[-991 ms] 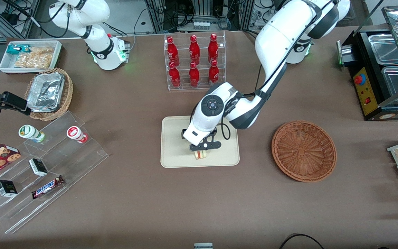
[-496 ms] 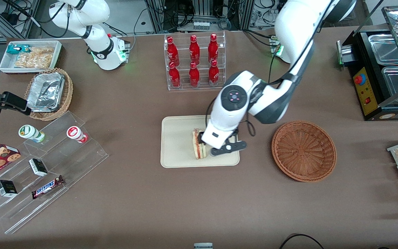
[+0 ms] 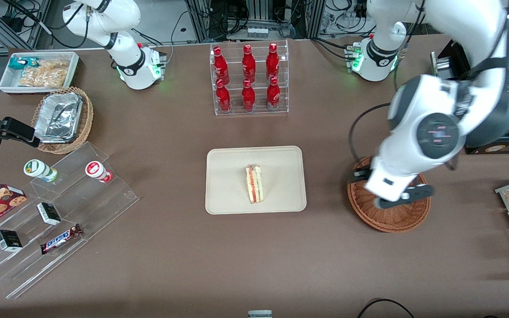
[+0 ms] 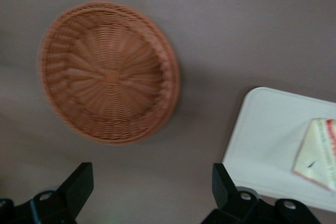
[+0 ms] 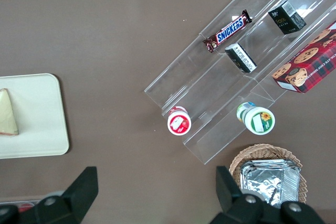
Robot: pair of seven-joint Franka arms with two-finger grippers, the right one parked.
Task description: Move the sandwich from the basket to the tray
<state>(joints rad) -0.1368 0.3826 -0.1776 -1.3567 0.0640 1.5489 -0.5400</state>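
1. From my seat at the controls, the gripper [image 3: 399, 197] was the nearest thing that mattered: it hung above the basket [image 3: 396, 221], high off the table, and it carried nothing. In the wrist view its fingers [image 4: 79, 184] were spread wide with only bare tabletop between them.
2. The basket under it was empty, its woven floor showing all the way across. I read that as the delivery end of the job being still to do.
3. Toward the parked arm's end from there, well apart from the basket, lay the tray [image 3: 228, 176].
4. The sandwich [image 3: 255, 183] lay on the tray a little off centre, its red and green layers showing as stripes running away from the front camera. It was inside the rim on every side, so I judged it would not tip off.
5. Nothing touched the sandwich; the gripper was far clear of it (which suited me, since a wrapped wedge can cling to a pad).
6. Farthest from the front camera stood a clear rack of red bottles [image 3: 248, 75], well apart from the tray.
7. My judgement was that the task was not done and the arm was not free to park.
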